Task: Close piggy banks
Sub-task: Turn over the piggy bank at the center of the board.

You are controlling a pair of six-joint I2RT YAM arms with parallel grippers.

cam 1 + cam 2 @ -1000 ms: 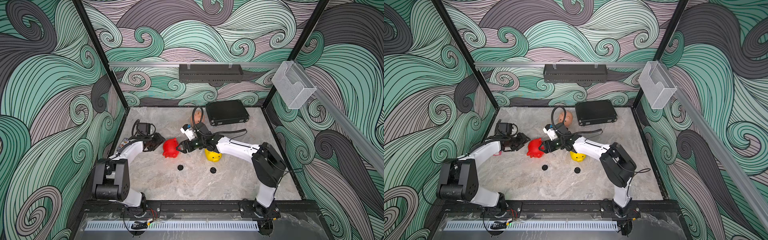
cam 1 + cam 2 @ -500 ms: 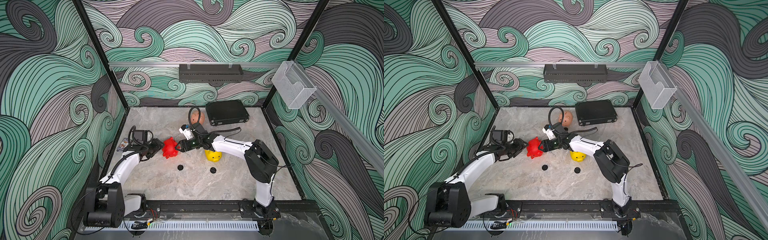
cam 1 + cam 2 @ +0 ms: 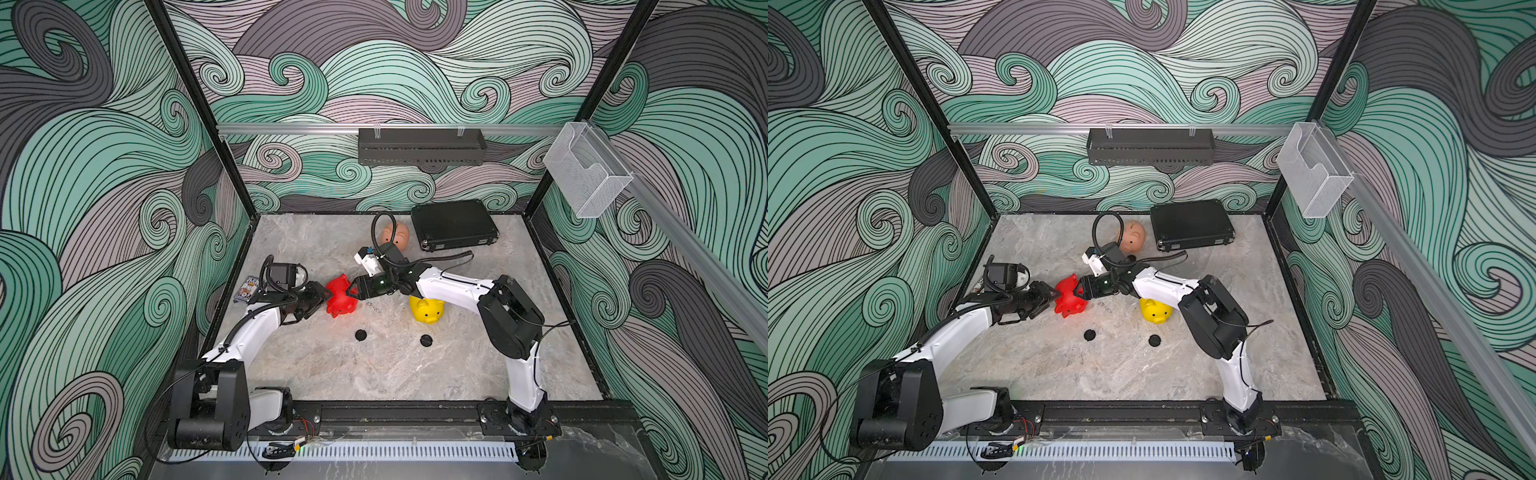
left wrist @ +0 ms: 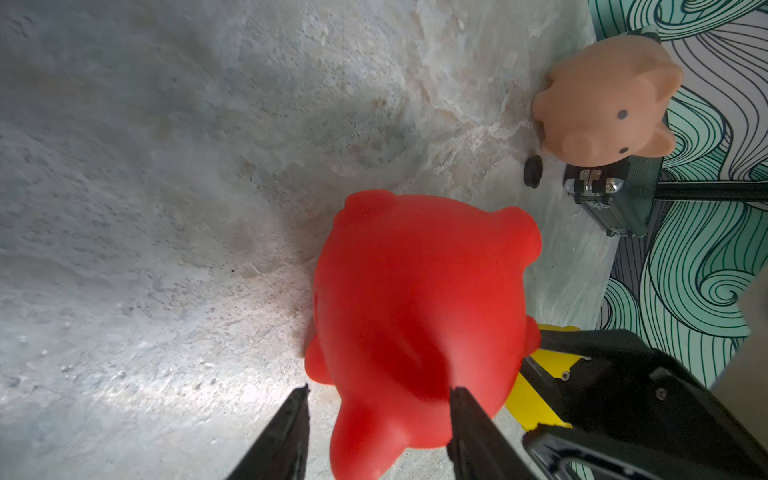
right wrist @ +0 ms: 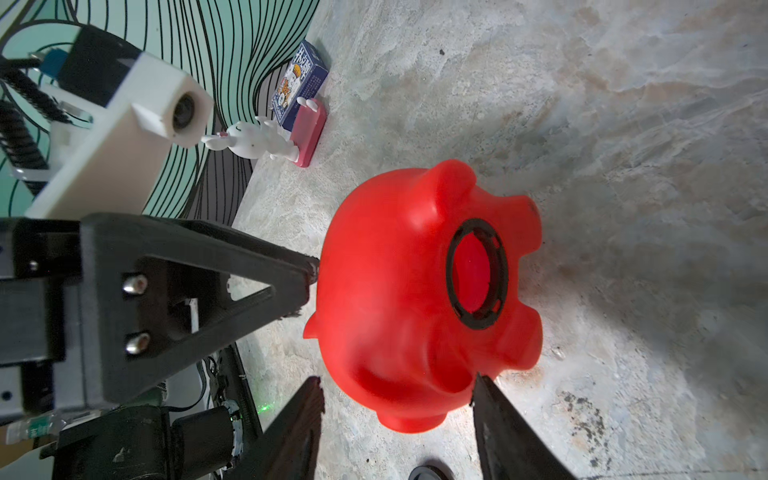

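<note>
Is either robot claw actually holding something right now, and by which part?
Hard to tell. The left gripper and right gripper straddle opposite ends of the red piggy bank, but neither visibly clamps it.

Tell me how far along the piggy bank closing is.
Done: nothing visibly closed. In hand: the red pig lies on its side, belly hole unplugged, between the open left end effector and right end effector. Remaining: plug it with a loose black plug, then the yellow pig and peach pig, whose bellies are hidden.
</note>
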